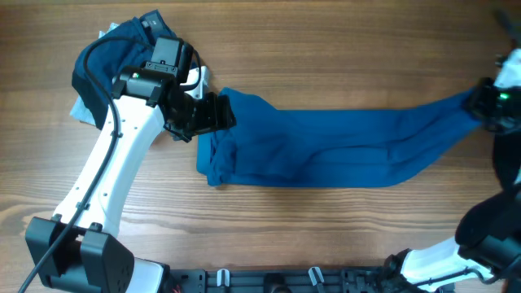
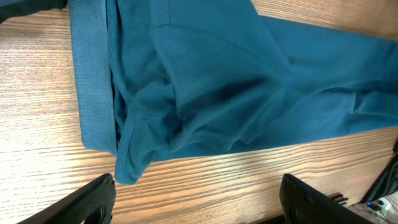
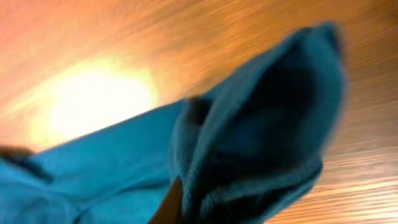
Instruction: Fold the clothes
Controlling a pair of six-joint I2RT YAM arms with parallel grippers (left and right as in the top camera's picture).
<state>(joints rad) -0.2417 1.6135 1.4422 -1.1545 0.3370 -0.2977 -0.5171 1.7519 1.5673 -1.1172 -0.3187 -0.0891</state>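
Blue trousers (image 1: 326, 150) lie stretched lengthwise across the wooden tabletop (image 1: 326, 49), with the wide waist end on my left and the narrow leg end running off to my right. My left pincer (image 1: 218, 114) sits at the waist end, right by the top corner. In my left wrist view it (image 2: 199, 204) is spread wide with nothing between the fingers (image 2: 93, 199), only bare tabletop (image 2: 37, 93) under the gap. The trousers (image 2: 217, 81) lie just ahead of the fingertips, with a ribbed waistband (image 2: 90, 74) along the edge, the fabric rumpled and one corner flopped toward me. My right pincer (image 1: 482, 102) is at the far leg end, closed on the cloth. In my right wrist view, which is blurry, the trousers (image 3: 261, 124) are bunched up and raised off the tabletop (image 3: 93, 62); the cloth covers my fingers there, and there is a bright glare patch on the wood. A small green light (image 1: 134, 77) glows on my left arm and another (image 1: 505, 96) on my right. Behind my left arm there is a heap of dark blue clothes (image 1: 110, 53), with a pale blue piece (image 1: 81, 110) poking out beneath; my left arm lies partly over that heap. A black cable (image 1: 110, 114) runs along the white left arm. A black rail (image 1: 269, 281) with clips runs along the near tabletop edge.
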